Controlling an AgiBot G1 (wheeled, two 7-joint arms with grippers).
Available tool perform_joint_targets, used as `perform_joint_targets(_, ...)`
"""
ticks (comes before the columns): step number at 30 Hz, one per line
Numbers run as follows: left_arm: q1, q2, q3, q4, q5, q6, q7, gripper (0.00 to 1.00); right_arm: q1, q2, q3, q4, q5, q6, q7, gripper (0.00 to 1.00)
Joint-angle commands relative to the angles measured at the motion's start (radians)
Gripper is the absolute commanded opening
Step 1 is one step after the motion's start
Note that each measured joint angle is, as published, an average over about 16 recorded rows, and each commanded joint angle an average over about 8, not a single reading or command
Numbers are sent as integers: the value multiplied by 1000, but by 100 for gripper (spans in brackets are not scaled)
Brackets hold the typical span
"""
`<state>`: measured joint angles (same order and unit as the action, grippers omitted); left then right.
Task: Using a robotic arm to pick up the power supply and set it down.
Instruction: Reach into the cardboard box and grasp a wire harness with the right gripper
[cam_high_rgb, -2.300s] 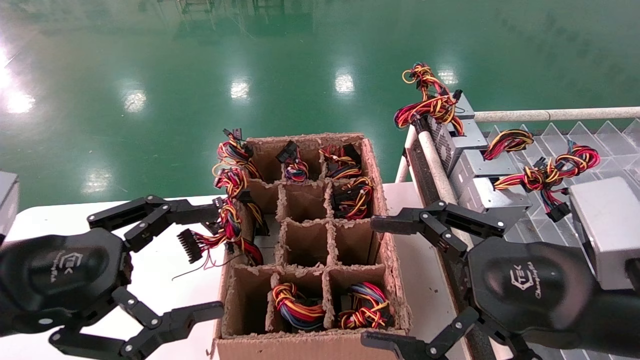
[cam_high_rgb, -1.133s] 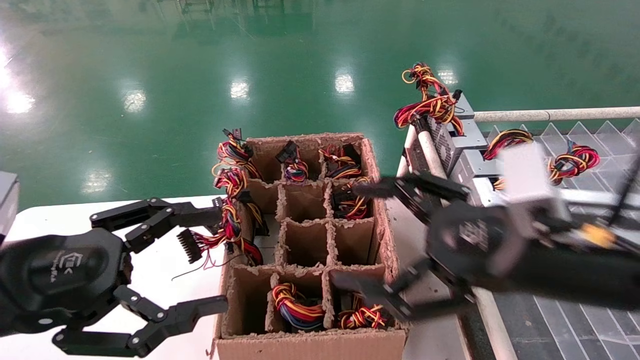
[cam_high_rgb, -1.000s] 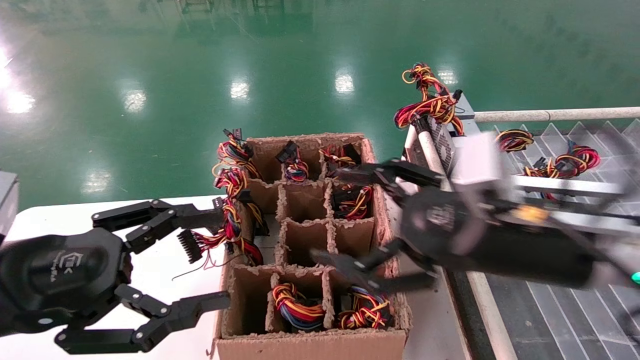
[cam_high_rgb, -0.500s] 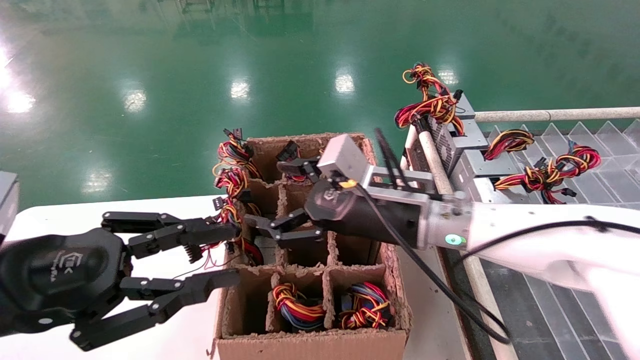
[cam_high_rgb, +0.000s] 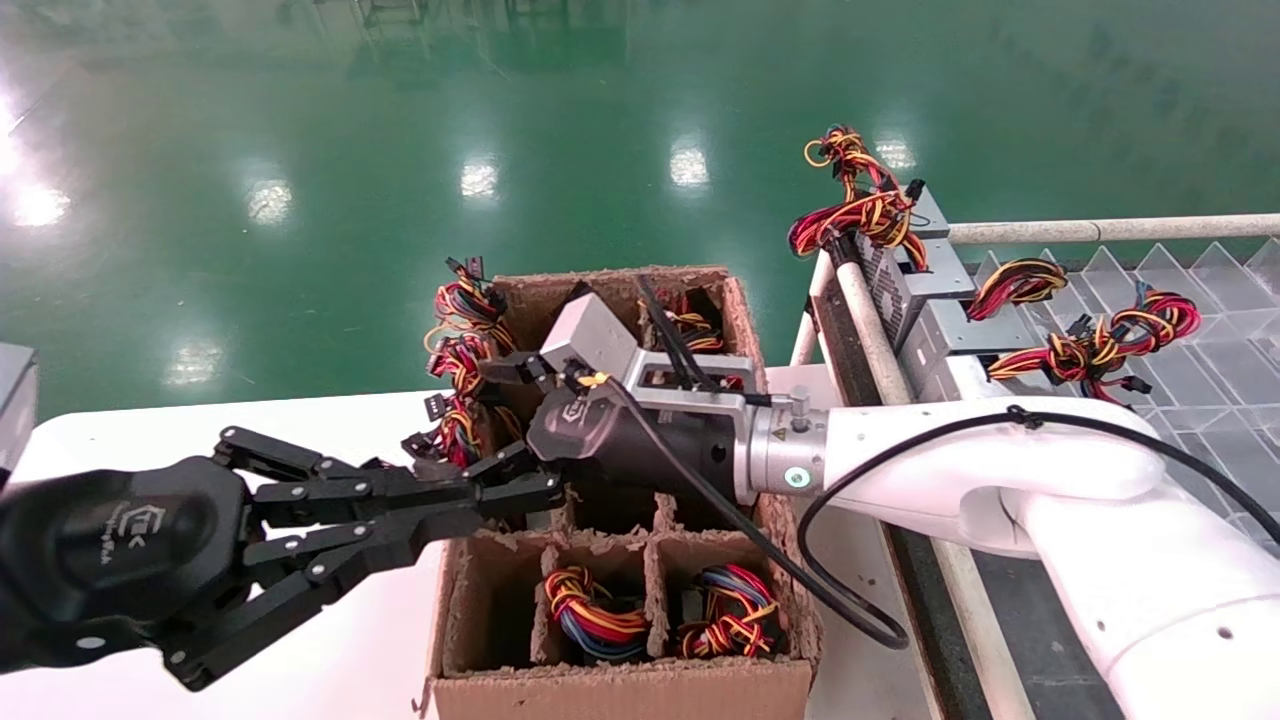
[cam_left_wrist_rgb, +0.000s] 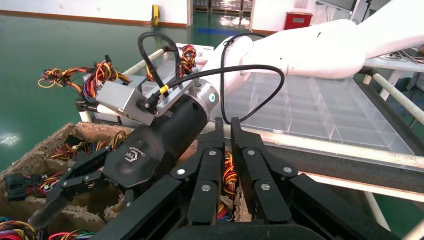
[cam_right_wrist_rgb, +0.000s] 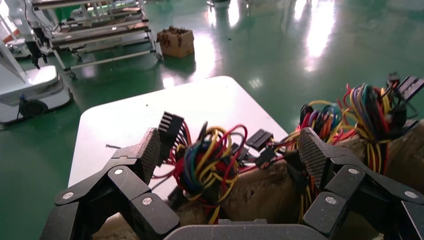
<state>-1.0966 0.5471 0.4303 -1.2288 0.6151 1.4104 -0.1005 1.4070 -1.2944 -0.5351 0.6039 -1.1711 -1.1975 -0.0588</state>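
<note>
Head view, operator: your right arm (cam_high_rgb: 950, 470) is spanning the cardboard box (cam_high_rgb: 620, 690) from the right side, and the right gripper (cam_high_rgb: 500, 425) is hanging over the box's left column, at the middle compartment. Its fingers (cam_high_rgb: 510, 370) are standing spread wide, one on each side of the power supply (cam_high_rgb: 455, 425), which is sitting in that left-middle compartment with only its multicoloured wires spilling over the wall; the metal body is hidden from you. Right wrist view is confirming it: the ribbed pads (cam_right_wrist_rgb: 145, 152) are flanking the wire bundle (cam_right_wrist_rgb: 210, 162) with gaps on both sides, nothing pinched. Your left gripper (cam_high_rgb: 500, 500) is hovering over the white table (cam_high_rgb: 350, 660), pointing at the box's left wall, its two fingers pressed nearly together and gripping nothing, tips just beside the right gripper's lower finger. Left wrist view is showing those fingers (cam_left_wrist_rgb: 210, 170) side by side with the right gripper's palm right ahead of them. More wire bundles are filling other compartments, and further supplies (cam_high_rgb: 920, 290) are resting on the rack (cam_high_rgb: 1150, 340) to your right.
</note>
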Motion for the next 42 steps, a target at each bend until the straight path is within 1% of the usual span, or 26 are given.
perform_joint_targets(1, 0, 0, 0, 0, 0, 0, 0, 0, 12, -13, -5, -33, -5, -7, -13, 0)
perform_joint_targets(8, 0, 0, 0, 0, 0, 0, 0, 0, 24, -19, -20, -67, -15, -40, -34, 0)
perform_joint_targets(16, 0, 0, 0, 0, 0, 0, 0, 0, 14, -13, -29, -53, -18, -53, -28, 0)
perform_joint_targets(30, 0, 0, 0, 0, 0, 0, 0, 0, -20, 13, -32, 5, -19, -33, 26, 0)
perform_joint_targets(42, 0, 0, 0, 0, 0, 0, 0, 0, -36, 23, -24, 34, -14, -1, 46, 0)
